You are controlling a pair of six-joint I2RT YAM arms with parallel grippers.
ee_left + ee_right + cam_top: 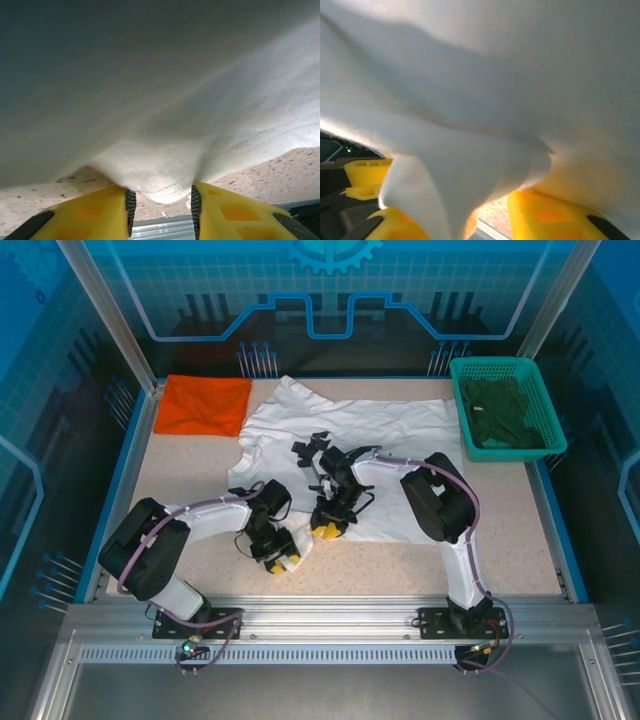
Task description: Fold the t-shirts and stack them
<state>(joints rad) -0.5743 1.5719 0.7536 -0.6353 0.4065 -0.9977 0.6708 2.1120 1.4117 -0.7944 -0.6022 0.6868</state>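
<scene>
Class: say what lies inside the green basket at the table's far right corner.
The green basket holds crumpled dark green cloth. The basket's floor, and anything under that cloth, is covered.

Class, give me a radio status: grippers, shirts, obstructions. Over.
Left gripper part open, closing on white shirt, near edge. Right gripper part open at it, opening. Orange shirt folded, far left. Basket far right, apart.

white t-shirt (390, 430) soft matt cloth, orange t-shirt (205, 405) same stuff, speckled matt table (520, 530), green plastic mesh basket (495, 363), brushed metal rail (330, 618)
</scene>
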